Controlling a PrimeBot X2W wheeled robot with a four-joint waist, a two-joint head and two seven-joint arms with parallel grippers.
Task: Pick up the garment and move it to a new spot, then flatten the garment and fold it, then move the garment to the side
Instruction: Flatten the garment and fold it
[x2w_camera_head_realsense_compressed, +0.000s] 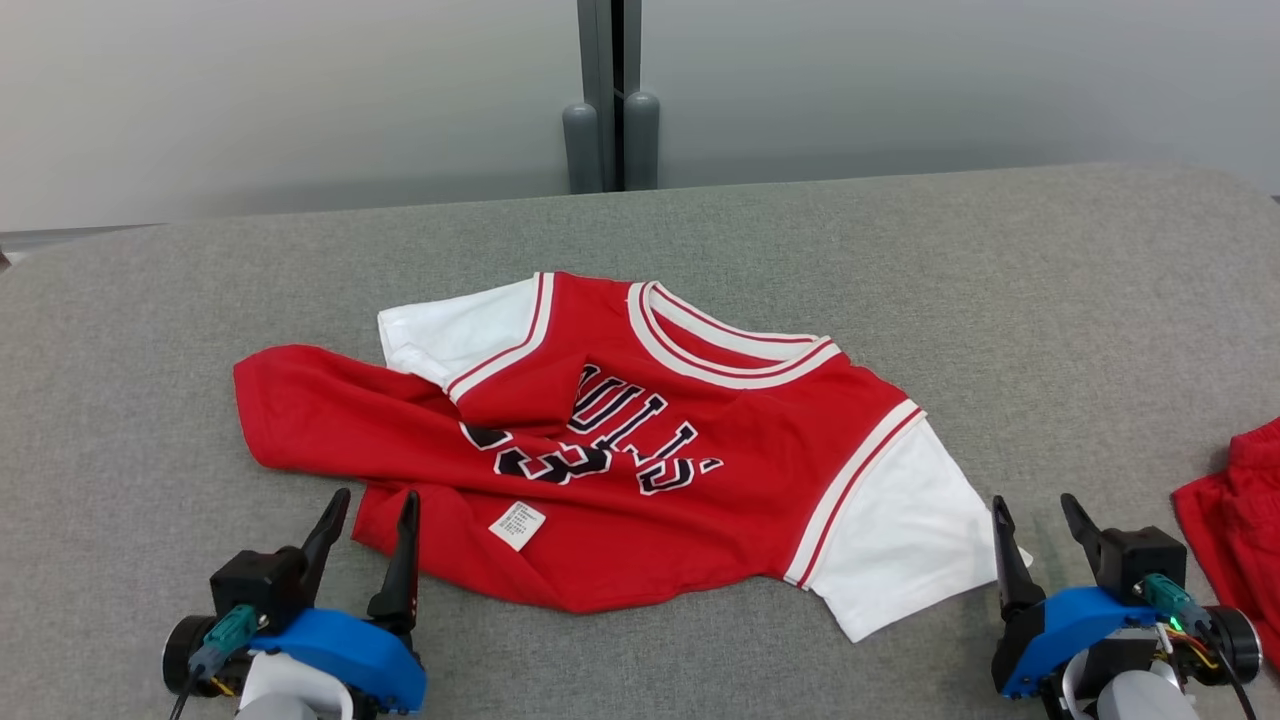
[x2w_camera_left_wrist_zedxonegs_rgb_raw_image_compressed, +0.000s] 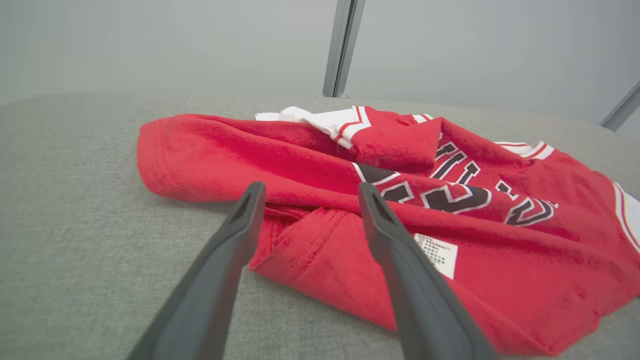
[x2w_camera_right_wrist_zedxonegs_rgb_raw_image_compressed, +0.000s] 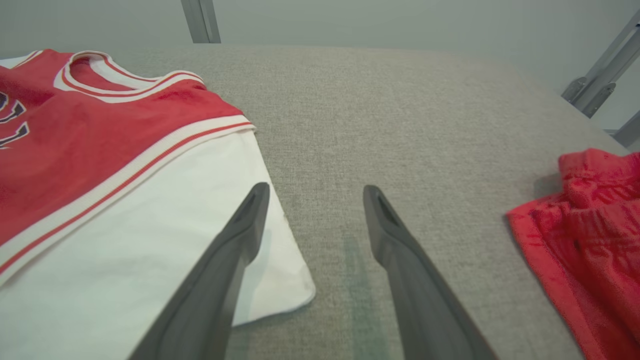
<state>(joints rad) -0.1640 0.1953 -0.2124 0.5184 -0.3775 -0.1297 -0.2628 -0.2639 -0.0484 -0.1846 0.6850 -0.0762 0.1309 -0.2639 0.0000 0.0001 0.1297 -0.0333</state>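
The garment (x2w_camera_head_realsense_compressed: 600, 440) is a red jersey with white sleeves and dark lettering, lying rumpled in the middle of the grey table (x2w_camera_head_realsense_compressed: 900, 260), its lower left part folded over. My left gripper (x2w_camera_head_realsense_compressed: 375, 500) stands open at the jersey's lower left hem, fingers apart with nothing between them; the left wrist view shows the gripper (x2w_camera_left_wrist_zedxonegs_rgb_raw_image_compressed: 310, 192) just short of the folded red hem (x2w_camera_left_wrist_zedxonegs_rgb_raw_image_compressed: 310, 250) and a white label (x2w_camera_left_wrist_zedxonegs_rgb_raw_image_compressed: 437, 254). My right gripper (x2w_camera_head_realsense_compressed: 1035, 505) is open beside the white sleeve (x2w_camera_head_realsense_compressed: 900, 545). In the right wrist view, the gripper (x2w_camera_right_wrist_zedxonegs_rgb_raw_image_compressed: 315, 192) has one finger over the sleeve's edge (x2w_camera_right_wrist_zedxonegs_rgb_raw_image_compressed: 165, 240).
A second red cloth (x2w_camera_head_realsense_compressed: 1235, 520) lies at the table's right edge, near my right gripper, and appears again (x2w_camera_right_wrist_zedxonegs_rgb_raw_image_compressed: 590, 225) in the right wrist view. A grey post (x2w_camera_head_realsense_compressed: 610, 100) stands behind the table. Bare grey table surface stretches beyond and to both sides of the jersey.
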